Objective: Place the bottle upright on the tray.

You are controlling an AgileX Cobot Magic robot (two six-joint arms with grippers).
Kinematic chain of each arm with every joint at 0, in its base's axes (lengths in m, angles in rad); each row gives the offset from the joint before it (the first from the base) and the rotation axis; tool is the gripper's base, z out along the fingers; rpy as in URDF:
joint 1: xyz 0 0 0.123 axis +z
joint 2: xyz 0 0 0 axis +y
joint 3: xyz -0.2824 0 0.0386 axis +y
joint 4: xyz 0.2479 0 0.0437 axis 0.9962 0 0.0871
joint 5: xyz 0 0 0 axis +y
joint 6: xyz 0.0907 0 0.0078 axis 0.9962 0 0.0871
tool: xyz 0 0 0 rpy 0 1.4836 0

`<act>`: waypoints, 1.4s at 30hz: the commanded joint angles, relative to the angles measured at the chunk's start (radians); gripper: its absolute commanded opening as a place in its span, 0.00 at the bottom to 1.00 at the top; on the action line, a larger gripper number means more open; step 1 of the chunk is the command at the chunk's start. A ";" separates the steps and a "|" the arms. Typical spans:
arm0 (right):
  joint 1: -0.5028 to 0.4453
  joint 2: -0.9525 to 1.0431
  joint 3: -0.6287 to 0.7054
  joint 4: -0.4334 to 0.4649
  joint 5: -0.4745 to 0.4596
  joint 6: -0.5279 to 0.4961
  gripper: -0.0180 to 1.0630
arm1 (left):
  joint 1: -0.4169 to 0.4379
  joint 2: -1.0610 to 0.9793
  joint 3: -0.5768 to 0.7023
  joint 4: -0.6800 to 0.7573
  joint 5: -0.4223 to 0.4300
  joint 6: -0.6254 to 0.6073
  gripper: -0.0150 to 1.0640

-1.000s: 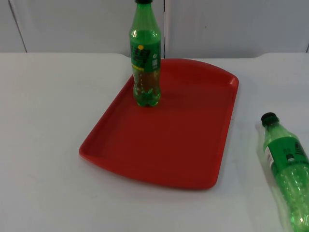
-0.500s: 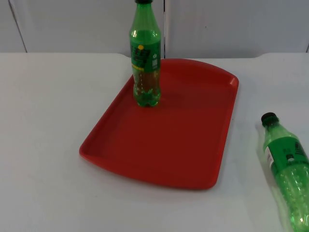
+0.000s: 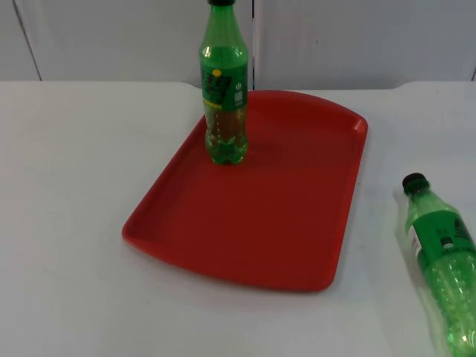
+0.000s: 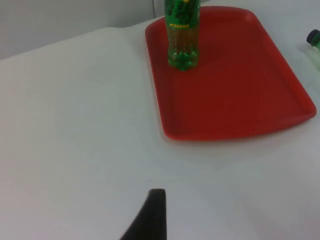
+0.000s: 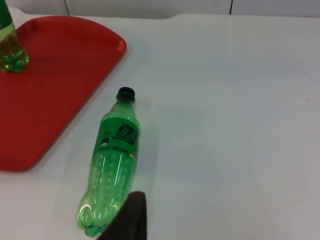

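Left gripper (image 4: 150,220) waits over bare table; jaw state cannot be told. Standing bottle (image 3: 223,85), ribbed green plastic, upright at the red tray's (image 3: 297,238) 11 o'clock: that part looks done. Lying bottle (image 3: 442,271) rests on the table at the tray's 4 o'clock, still to place. Right gripper (image 5: 127,220) hangs just beside its base, jaws unclear.

Top view: table seen from above, facing the wall.
Left wrist view: tray (image 4: 235,100) seen across bare table.
Right wrist view: lying bottle (image 5: 112,160) seen close.
Shared: tray.

Nothing has moved since the earlier pictures; the scene is unchanged.
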 commanded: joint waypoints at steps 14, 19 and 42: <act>-0.004 -0.004 0.000 0.005 -0.006 0.000 0.99 | 0.005 -0.004 0.011 0.006 0.005 -0.008 0.86; -0.004 -0.004 0.000 0.005 -0.006 0.000 0.99 | 0.005 -0.004 0.011 0.006 0.005 -0.008 0.99; -0.004 -0.004 0.000 0.005 -0.006 0.000 0.99 | 0.005 -0.004 0.011 0.010 0.005 -0.008 0.99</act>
